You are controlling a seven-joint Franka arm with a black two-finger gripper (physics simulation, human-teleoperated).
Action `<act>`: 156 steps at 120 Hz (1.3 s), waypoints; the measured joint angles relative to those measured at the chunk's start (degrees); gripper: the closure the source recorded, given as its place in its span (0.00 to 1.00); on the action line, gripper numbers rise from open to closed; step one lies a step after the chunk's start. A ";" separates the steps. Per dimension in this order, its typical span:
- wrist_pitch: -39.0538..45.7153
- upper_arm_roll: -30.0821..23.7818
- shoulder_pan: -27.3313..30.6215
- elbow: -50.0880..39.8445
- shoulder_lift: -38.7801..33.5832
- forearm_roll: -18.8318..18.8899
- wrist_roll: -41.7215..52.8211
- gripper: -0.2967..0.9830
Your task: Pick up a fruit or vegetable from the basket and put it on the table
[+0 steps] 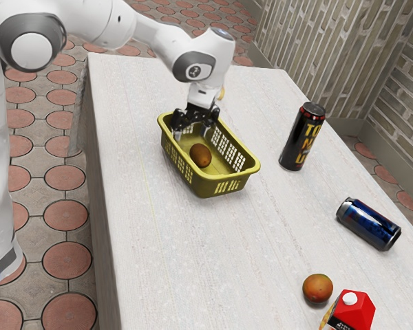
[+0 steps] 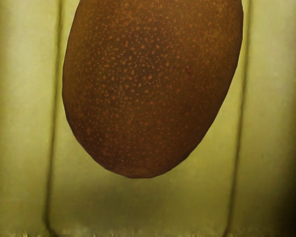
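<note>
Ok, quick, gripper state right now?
Gripper: open, fingers apart, holding nothing; the brown fruit lies ungripped in the basket.

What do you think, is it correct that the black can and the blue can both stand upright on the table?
No: the exterior view shows the blue can lying on its side on the table; the black can does stand upright there.

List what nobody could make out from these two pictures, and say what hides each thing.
- Red carton with a white cap: its lower part, cut off by the exterior view's lower edge.
- Brown, speckled oval fruit: one end, cut off by the wrist view's upper edge.
- Yellow-green plastic basket: part of its rim, behind the black gripper in the exterior view.
</note>
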 joint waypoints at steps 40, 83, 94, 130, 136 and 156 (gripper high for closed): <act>0.11 0.02 -3.72 -0.07 -0.05 0.01 0.13 0.23; 0.19 0.02 -5.64 -0.05 1.16 -0.11 0.20 0.23; 0.22 0.02 -4.56 -0.07 1.28 -0.16 0.20 0.23; 0.27 0.02 -5.04 -0.21 1.44 -0.29 0.17 0.23; 0.27 0.02 -5.35 -0.22 1.47 -0.29 0.16 0.23; 0.28 0.02 -5.73 -0.22 1.51 -0.35 0.11 0.23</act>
